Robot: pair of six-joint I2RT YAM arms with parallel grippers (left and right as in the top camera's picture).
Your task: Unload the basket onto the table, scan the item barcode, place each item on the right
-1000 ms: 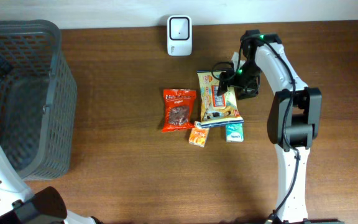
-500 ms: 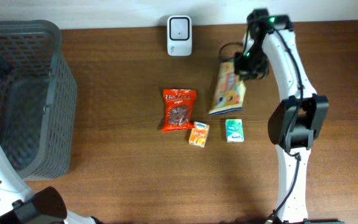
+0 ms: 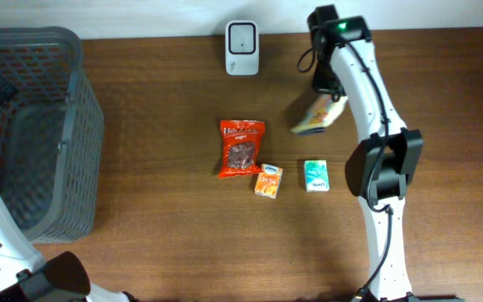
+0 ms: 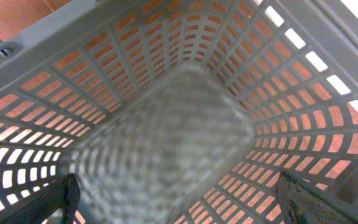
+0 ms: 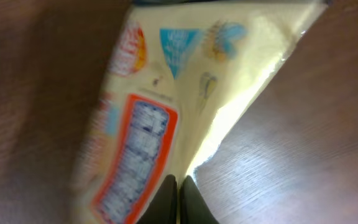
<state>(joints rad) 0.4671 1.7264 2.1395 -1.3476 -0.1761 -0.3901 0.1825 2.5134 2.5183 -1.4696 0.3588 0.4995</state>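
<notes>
R hand (image 3: 320, 94) is clamped shut on the yellow snack bag (image 3: 317, 117). In the wrist view both fingertips (image 5: 168, 198) are pinched together on the bag's edge, w/ the pack (image 5: 166, 93) stretching away from them, orange-framed label panel facing the cam. The print is too blurred to read, and I can't tell if a barcode shows. From overhead the bag hangs tilted under the hand, seen nearly edge-on, over the wooden bench (image 3: 158, 210).

The white scanner (image 3: 242, 48) stands to the left of R hand, near but apart, at the far bench edge. Back toward the robot from that hand lie 3 items flat on the bench: green box (image 3: 315, 175) almost straight behind it, orange box (image 3: 267, 180) a bit further left, and red snack bag (image 3: 241, 147) just beside the orange box.

L hand (image 4: 179, 202) is spread wide w/ nothing between the fingers. It's over the grey mesh basket (image 4: 166, 124), and only the basket floor and walls lie beyond the fingertips. The basket (image 3: 82, 126) sits at the bench's left end, well apart from R hand.
</notes>
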